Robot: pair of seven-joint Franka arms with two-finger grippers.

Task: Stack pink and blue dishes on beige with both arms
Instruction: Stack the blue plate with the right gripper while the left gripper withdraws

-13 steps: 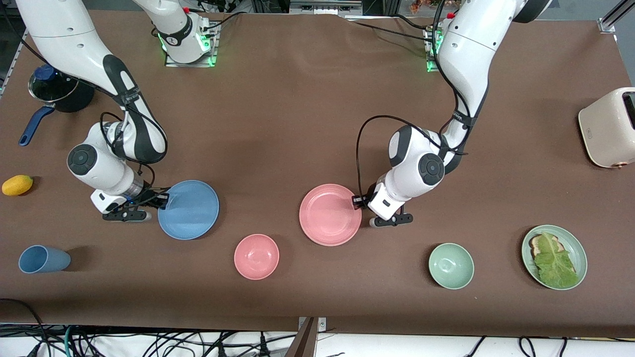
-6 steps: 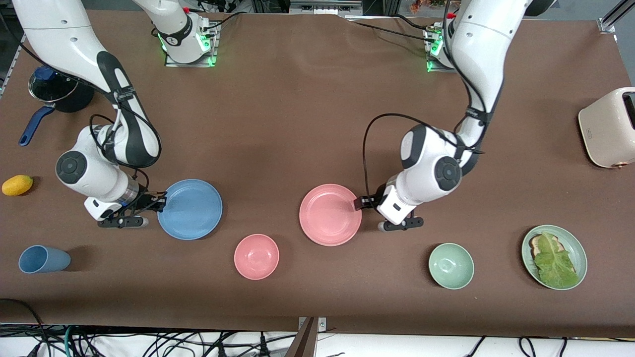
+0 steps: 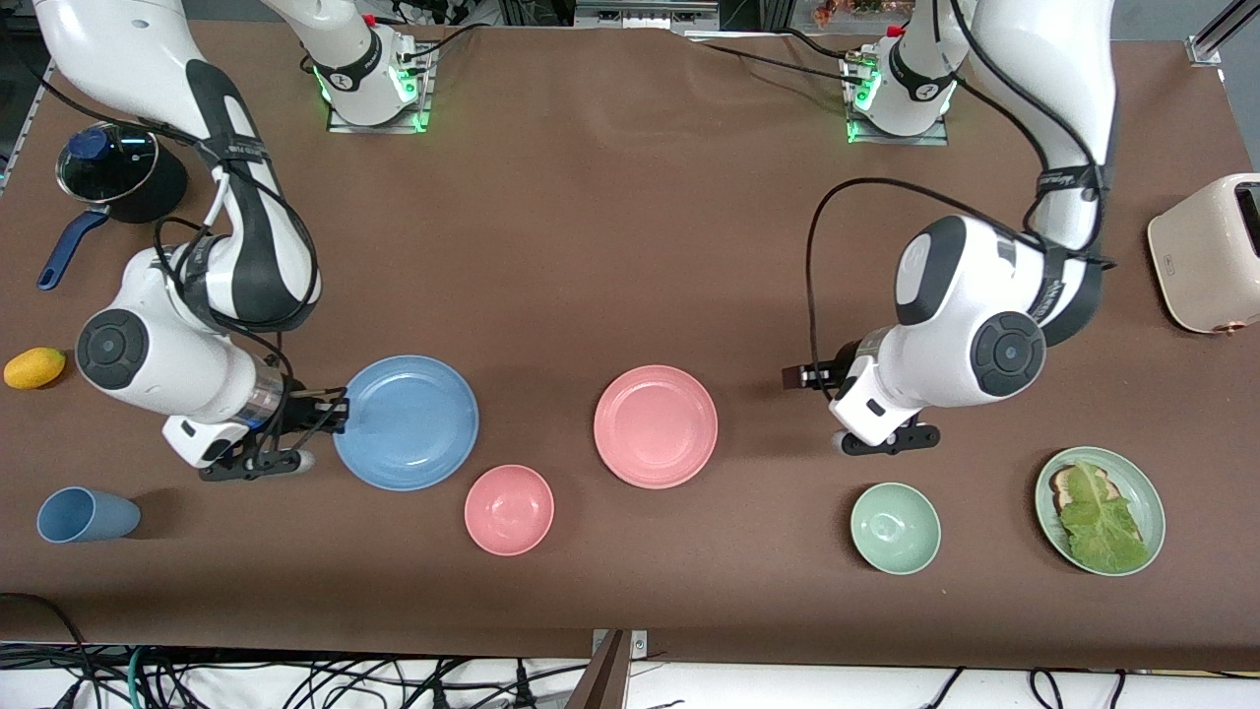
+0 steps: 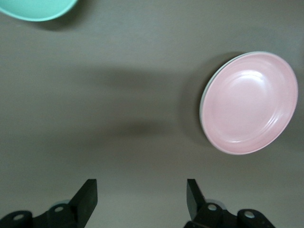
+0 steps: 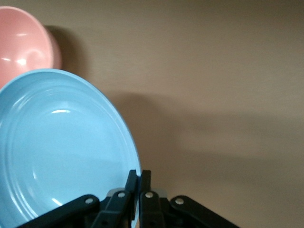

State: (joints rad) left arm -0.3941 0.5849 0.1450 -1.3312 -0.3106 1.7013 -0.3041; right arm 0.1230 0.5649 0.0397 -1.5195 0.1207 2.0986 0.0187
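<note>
My right gripper (image 3: 335, 414) is shut on the rim of the sky-blue plate (image 3: 407, 423) and holds it well above the table. In the right wrist view its fingers (image 5: 138, 178) pinch the blue plate's (image 5: 57, 147) edge. The pale pink plate (image 3: 656, 426) lies flat at mid-table with nothing touching it. My left gripper (image 3: 799, 377) hangs open over bare table beside it, toward the left arm's end. In the left wrist view that gripper (image 4: 141, 190) is empty, and a thin pale edge shows under the pink plate (image 4: 249, 102). Otherwise the beige plate is hidden.
A small pink bowl (image 3: 509, 509) sits nearer the camera between the two plates. A mint bowl (image 3: 895, 528) and a green plate with lettuce (image 3: 1142, 483) lie below the left arm. A blue cup (image 3: 87, 515), yellow fruit (image 3: 34, 367), pot (image 3: 118, 172) and toaster (image 3: 1206, 251) stand at the table's ends.
The left gripper let go of the pink plate's rim and drew away toward the left arm's end, rising. The right gripper carried the blue plate up and slightly toward the pink plate.
</note>
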